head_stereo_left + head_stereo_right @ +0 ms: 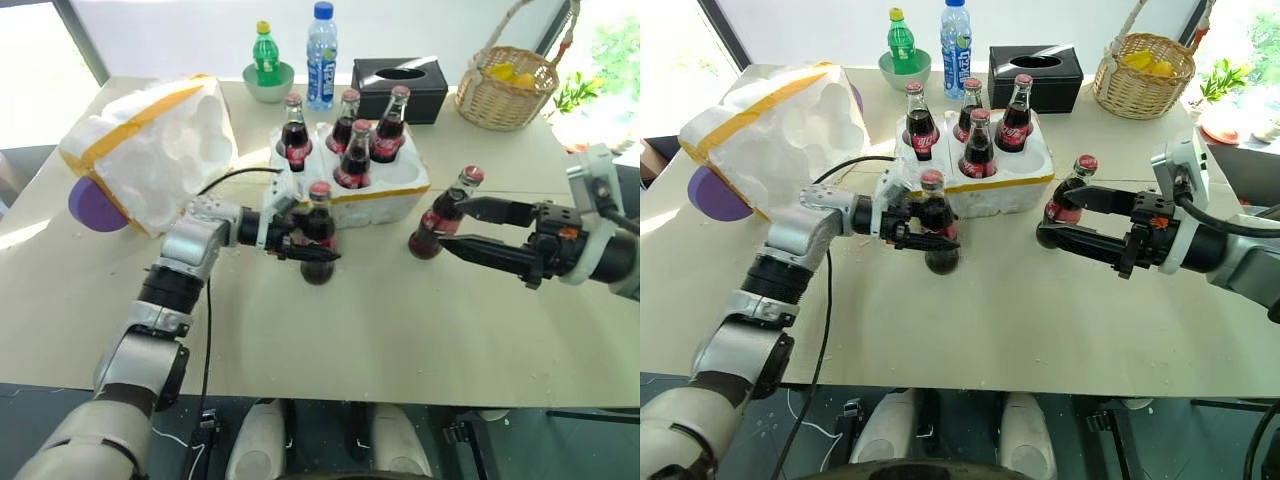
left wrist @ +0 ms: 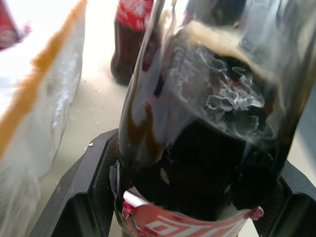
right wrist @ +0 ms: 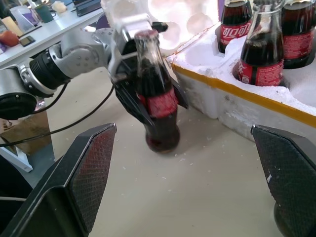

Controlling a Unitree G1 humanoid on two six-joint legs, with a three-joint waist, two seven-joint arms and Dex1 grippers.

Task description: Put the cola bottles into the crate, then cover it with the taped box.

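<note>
Left gripper [image 1: 312, 243]: fingers clamped on a cola bottle [image 1: 319, 232], centre frame, apparently upright, cap up.
Right gripper [image 1: 452, 228]: fingers apart and empty.
Crate [image 1: 352, 196]: four bottles upright.

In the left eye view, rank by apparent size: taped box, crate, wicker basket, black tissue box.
1. taped box, largest.
2. crate.
3. and 4. wicker basket and black tissue box look alike; both stand farther back, so I won't rank them.
</note>
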